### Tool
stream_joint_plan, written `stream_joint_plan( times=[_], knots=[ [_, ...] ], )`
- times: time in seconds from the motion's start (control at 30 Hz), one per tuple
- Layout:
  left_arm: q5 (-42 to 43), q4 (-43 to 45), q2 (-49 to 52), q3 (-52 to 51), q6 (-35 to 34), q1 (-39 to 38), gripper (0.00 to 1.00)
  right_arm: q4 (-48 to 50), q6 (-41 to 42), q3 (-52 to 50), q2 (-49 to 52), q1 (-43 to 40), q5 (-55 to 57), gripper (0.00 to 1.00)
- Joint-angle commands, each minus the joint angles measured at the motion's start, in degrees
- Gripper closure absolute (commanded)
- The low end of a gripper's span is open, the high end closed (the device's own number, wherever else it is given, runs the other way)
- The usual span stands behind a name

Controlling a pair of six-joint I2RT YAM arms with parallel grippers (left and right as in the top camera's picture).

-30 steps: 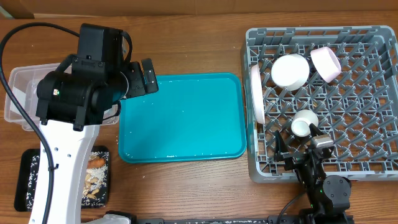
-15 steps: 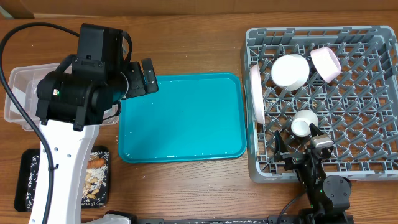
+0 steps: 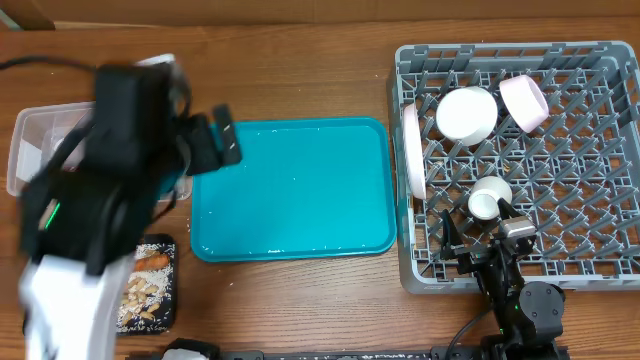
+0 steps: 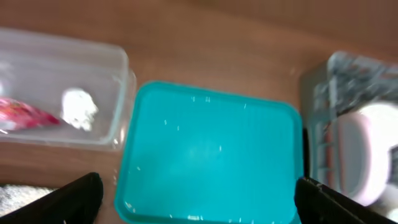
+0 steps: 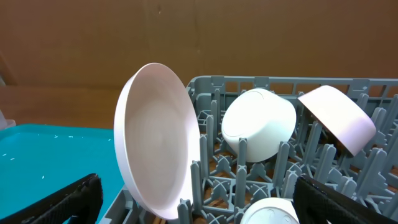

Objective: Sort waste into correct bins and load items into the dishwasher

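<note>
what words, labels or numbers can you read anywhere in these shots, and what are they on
No text can be read in any view.
red wrapper in the clear bin: may carry print, but it is too blurred to read.
teal tray, dish rack and plate: plain, no markings visible.
</note>
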Motion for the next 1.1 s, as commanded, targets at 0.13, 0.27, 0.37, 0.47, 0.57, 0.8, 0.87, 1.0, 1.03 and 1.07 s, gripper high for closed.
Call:
stream_joint_plan(
  times=[0.13, 0.27, 0.37, 0.47, 0.57, 0.8, 0.87, 1.0, 1.03, 1.07],
  knots=[
    [-6.27, -0.92, -23.8, -4.17, 1.7, 0.52, 0.0, 0.31, -0.24, -0.37, -0.63, 0.31, -0.39, 0.0],
    [-5.99, -0.87, -34.97, -15.08, 1.44, 3.26, 0.0, 0.33, -0.24, -0.37, -0.63, 0.31, -0.39, 0.0],
    [-4.79, 0.7, -43.82, -26.62, 1.46, 6.23, 0.0, 0.33, -0.24, -0.37, -0.63, 0.31, -0.39, 0.0],
    [-3.13, 6.47, -52.83, -40.54, 1.46, 9.55, 0.0, 0.31, -0.24, -0.37, -0.63, 0.31, -0.39, 0.0],
    [-0.02, 20.59, -60.89, -55.04, 1.46, 11.98, 0.0, 0.31, -0.24, -0.37, -0.63, 0.31, -0.39, 0.0],
    [11.47, 52.28, -67.84, -76.89, 1.46, 14.91, 0.0, 0.31, -0.24, -0.37, -0.63, 0.31, -0.39, 0.0],
    [13.75, 60.02, -68.54, -81.7, 1.44, 14.93, 0.0, 0.31, -0.24, -0.37, -0.63, 0.31, -0.39, 0.0],
    [16.68, 71.91, -69.59, -89.85, 1.44, 14.93, 0.0, 0.31, -0.24, -0.37, -0.63, 0.31, -0.39, 0.0],
    [16.92, 73.81, -70.1, -91.58, 1.46, 14.93, 0.0, 0.31, -0.24, -0.37, -0.63, 0.31, -0.39, 0.0],
    [16.92, 74.95, -70.64, -92.98, 1.46, 14.93, 0.0, 0.31, -0.24, -0.37, -0.63, 0.31, -0.39, 0.0]
  ],
)
